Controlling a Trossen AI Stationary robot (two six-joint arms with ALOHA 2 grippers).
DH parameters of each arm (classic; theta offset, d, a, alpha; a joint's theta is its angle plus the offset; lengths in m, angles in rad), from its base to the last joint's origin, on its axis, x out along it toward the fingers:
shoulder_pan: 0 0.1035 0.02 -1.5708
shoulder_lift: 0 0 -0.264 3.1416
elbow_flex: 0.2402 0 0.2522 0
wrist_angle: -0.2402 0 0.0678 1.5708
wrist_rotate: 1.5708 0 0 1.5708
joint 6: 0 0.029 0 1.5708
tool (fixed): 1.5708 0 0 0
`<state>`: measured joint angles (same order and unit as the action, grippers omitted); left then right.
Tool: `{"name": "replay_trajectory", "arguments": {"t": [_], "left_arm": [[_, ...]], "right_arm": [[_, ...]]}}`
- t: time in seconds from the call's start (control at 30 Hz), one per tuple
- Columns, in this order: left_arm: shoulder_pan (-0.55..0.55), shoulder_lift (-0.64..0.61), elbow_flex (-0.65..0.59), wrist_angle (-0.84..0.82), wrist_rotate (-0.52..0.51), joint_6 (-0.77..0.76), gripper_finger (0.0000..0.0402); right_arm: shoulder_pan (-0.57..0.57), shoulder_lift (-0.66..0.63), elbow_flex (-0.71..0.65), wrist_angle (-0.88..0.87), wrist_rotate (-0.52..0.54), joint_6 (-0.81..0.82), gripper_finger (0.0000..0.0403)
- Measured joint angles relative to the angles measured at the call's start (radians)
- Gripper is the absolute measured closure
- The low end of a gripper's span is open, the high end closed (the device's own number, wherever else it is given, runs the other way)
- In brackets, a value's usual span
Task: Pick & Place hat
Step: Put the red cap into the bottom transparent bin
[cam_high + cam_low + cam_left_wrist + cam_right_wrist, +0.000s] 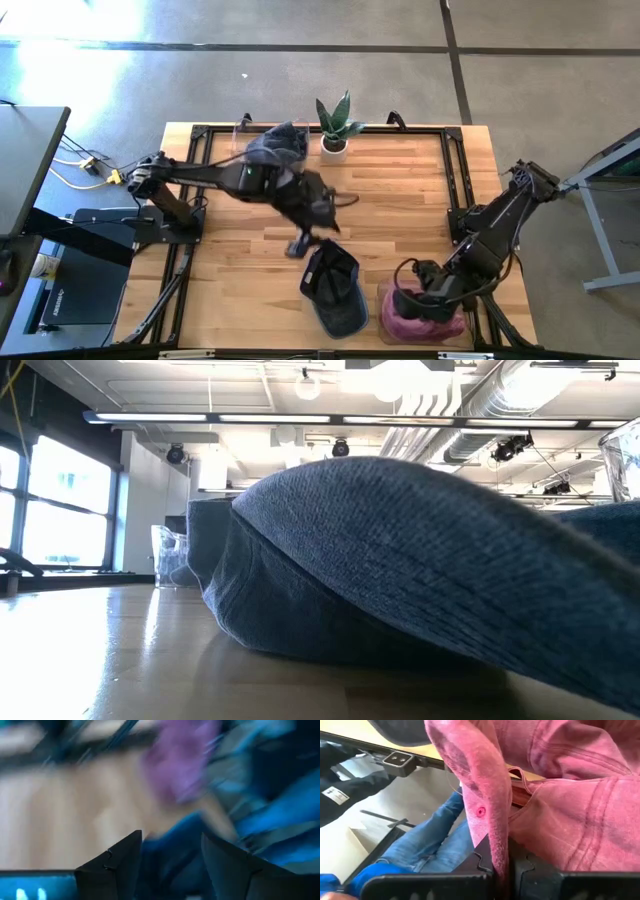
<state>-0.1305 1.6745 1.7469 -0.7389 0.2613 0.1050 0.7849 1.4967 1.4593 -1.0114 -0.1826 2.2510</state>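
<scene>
With the right gripper [501, 865] clamped tight on the pink hat [420, 315] at the table's [400, 190] front right, lift it straight without snagging, while the left gripper [300, 245], jaws parted and empty, hovers beside the blue hat [335, 290].

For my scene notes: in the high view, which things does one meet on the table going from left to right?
Denim hat → potted plant → left gripper → dark blue cap → right gripper at the pink hat.
</scene>
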Motion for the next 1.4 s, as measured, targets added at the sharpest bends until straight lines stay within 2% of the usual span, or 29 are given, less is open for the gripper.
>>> {"name": "replay_trajectory", "arguments": {"t": [0.07, 0.13, 0.2, 0.37, 0.5, 0.77, 1.0, 1.13, 1.3, 1.4], "left_arm": [[-0.035, 0.000, -0.050, 0.168, 0.113, -0.002, 0.0200], [-0.070, 0.007, -0.109, 0.341, 0.176, -0.036, 0.0200], [-0.098, 0.048, -0.152, 0.509, 0.198, -0.082, 0.0200], [-0.129, 0.161, -0.180, 0.708, 0.196, -0.152, 0.0200], [-0.132, 0.241, -0.188, 0.762, 0.196, -0.239, 0.0200], [-0.125, 0.415, -0.149, 1.125, 0.204, -0.359, 0.0200], [-0.119, 0.531, -0.015, 1.126, 0.192, -0.376, 0.0200], [-0.118, 0.550, 0.043, 1.138, 0.196, -0.365, 0.0200], [-0.119, 0.576, 0.072, 1.090, 0.212, -0.348, 0.0200], [-0.119, 0.585, 0.100, 1.087, 0.227, -0.349, 0.0200]], "right_arm": [[0.007, 0.000, 0.000, -0.003, 0.003, -0.001, 0.0398], [0.010, 0.000, 0.000, -0.002, 0.014, -0.003, 0.0397], [0.006, 0.000, 0.000, -0.001, 0.017, -0.004, 0.0392], [-0.029, 0.000, -0.001, 0.053, 0.023, -0.011, 0.0393], [-0.058, 0.000, -0.001, 0.119, 0.073, -0.035, 0.0398], [-0.092, 0.000, -0.001, 0.170, 0.095, -0.054, 0.0381], [-0.076, 0.000, -0.001, 0.168, 0.128, -0.085, 0.0385], [-0.063, 0.000, -0.002, 0.170, 0.108, -0.117, 0.0335], [-0.050, -0.037, -0.002, 0.158, 0.038, -0.190, 0.0232], [-0.041, -0.100, -0.002, 0.113, 0.006, -0.188, 0.0185]]}}
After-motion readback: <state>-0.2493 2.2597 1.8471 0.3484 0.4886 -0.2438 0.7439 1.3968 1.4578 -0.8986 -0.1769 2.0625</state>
